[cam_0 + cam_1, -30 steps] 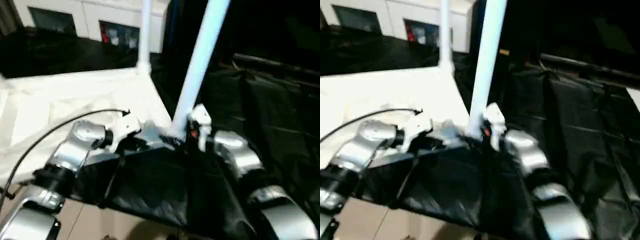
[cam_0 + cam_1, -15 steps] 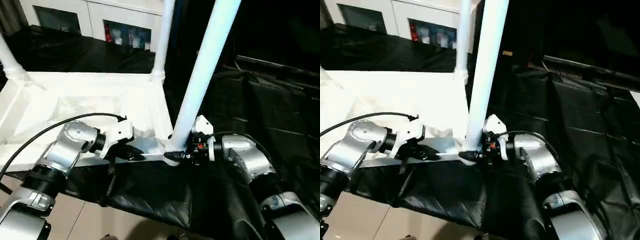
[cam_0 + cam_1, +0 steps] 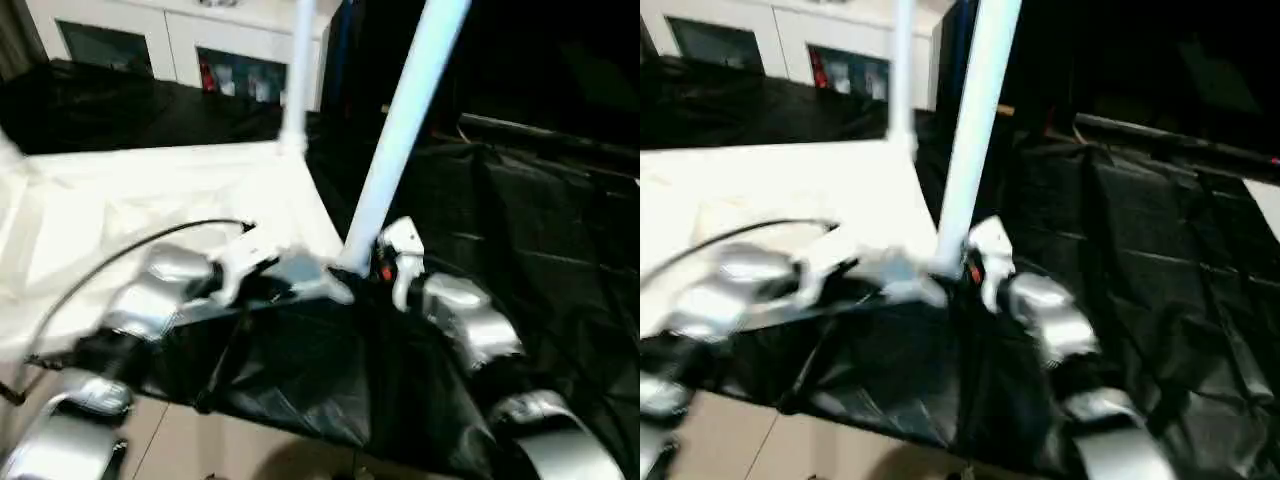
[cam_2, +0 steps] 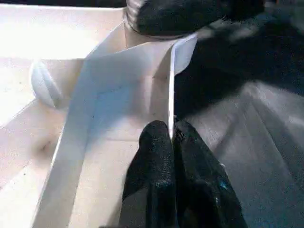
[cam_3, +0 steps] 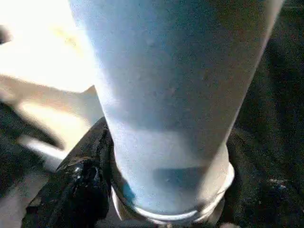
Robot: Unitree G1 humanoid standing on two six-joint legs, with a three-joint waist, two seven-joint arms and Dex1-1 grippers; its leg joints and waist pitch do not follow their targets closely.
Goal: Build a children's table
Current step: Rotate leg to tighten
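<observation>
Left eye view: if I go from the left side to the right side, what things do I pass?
Upside-down white tabletop → left gripper on its rim → leg standing in the near corner → right gripper at its base → black sheet.

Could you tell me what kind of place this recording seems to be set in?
Probably an indoor room set up for robot trials: a white cabinet with glass doors stands at the back, black plastic sheeting drapes the work area, and pale floor tiles show below.

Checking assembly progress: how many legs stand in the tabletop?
At least 3: near leg at the right gripper; far leg at the back corner; another at the left edge. Others may be out of frame.
</observation>
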